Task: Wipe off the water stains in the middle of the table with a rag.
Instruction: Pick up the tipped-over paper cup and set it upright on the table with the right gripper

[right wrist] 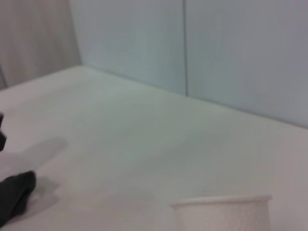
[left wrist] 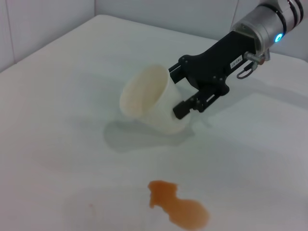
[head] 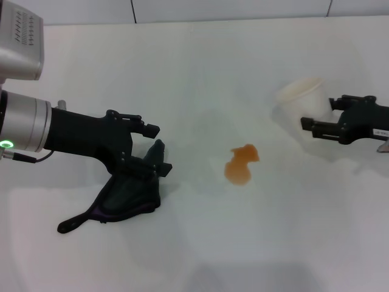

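The water stains point(head: 241, 164) are one orange-brown glossy blotch in the middle of the white table point(head: 194, 67), also seen in the left wrist view as the stains point(left wrist: 179, 210). The dark rag point(head: 129, 193) lies left of it, its narrow tail point(head: 73, 224) trailing toward the near left. My left gripper point(head: 155, 148) is down over the rag's right end, fingers apart, with the cloth lying on the table below them. The rag's tip point(right wrist: 14, 196) shows in the right wrist view.
My right gripper point(head: 315, 123) is at the far right, shut on a white paper cup point(head: 302, 100). The cup point(left wrist: 150, 98) is tilted, mouth toward the stain, with that gripper point(left wrist: 179, 91) clamped across its wall. A grey wall runs behind the table.
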Robot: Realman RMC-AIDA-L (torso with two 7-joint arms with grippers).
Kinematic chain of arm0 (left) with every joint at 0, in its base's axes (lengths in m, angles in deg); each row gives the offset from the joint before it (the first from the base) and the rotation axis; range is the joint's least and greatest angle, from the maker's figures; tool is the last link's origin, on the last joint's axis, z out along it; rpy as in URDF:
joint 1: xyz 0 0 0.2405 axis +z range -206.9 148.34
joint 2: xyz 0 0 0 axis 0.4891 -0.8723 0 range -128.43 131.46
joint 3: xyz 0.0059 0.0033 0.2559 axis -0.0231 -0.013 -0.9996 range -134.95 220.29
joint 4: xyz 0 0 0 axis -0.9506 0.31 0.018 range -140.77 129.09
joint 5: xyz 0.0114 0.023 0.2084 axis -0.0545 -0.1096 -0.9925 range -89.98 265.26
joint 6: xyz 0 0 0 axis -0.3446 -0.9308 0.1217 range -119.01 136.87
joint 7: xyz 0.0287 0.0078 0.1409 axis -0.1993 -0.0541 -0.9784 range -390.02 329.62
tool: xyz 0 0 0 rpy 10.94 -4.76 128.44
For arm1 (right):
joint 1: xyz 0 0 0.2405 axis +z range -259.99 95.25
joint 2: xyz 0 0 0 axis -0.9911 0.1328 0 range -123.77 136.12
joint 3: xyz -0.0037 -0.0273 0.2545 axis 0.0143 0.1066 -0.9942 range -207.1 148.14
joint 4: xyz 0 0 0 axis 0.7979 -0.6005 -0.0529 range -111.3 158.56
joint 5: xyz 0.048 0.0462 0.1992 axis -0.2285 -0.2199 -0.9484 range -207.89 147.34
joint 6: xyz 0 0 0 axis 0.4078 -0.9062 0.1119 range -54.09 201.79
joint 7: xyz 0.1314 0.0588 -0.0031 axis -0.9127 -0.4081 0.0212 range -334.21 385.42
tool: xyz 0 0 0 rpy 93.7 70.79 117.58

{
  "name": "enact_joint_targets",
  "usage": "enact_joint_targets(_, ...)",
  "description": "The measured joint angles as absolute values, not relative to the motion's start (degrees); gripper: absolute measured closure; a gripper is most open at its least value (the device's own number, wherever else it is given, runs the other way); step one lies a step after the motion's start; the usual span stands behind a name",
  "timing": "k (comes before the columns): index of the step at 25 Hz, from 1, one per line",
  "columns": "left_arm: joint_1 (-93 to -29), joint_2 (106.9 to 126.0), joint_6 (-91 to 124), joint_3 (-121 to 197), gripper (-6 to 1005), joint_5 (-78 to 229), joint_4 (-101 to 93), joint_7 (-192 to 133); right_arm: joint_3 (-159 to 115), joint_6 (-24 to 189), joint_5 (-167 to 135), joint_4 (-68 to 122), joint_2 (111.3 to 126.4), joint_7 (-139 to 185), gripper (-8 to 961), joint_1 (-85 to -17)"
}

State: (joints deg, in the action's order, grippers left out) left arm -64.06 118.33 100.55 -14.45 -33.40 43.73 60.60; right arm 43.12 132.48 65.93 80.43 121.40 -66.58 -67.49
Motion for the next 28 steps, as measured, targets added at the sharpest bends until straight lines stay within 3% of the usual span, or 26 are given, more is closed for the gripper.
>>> enact_joint_targets(28,-64.26,118.94,99.98,-14.46,121,-33.33,43.73,60.63,39.52,136.38,56.32,66.94,121.48,-53.83,267,-66.82)
